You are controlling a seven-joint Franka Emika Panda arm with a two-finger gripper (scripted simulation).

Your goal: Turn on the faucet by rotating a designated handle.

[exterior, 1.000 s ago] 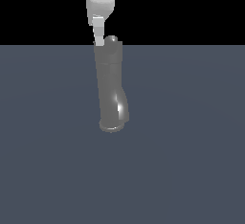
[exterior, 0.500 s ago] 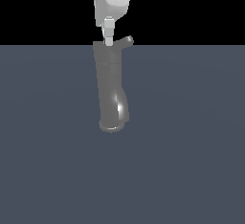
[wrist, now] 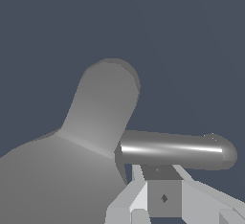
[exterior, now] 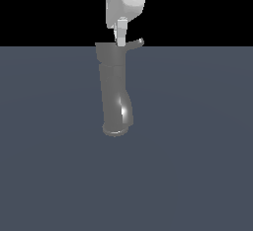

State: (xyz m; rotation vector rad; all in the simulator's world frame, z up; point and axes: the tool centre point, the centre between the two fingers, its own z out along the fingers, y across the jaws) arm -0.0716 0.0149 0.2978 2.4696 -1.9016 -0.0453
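The faucet (exterior: 114,92) is a glossy dark-grey tube standing on the grey floor, with its flared rim (exterior: 116,129) nearest the camera. The handle (exterior: 136,43), a thin curved grey lever, sticks out from the faucet's far top end toward the exterior view's right. My white gripper (exterior: 121,42) comes down from above. Its fingers are together and its tip rests against the base of the handle, holding nothing. In the wrist view the handle (wrist: 174,150) shows as a shiny bar just beyond my fingertips (wrist: 162,196), beside the broad faucet (wrist: 72,170).
A flat dark grey floor (exterior: 197,151) lies all around the faucet, with a black background behind it. No other objects are in view.
The gripper has moved toward the exterior view's right. The handle has swung from lying over the faucet's top to sticking out sideways to the right.
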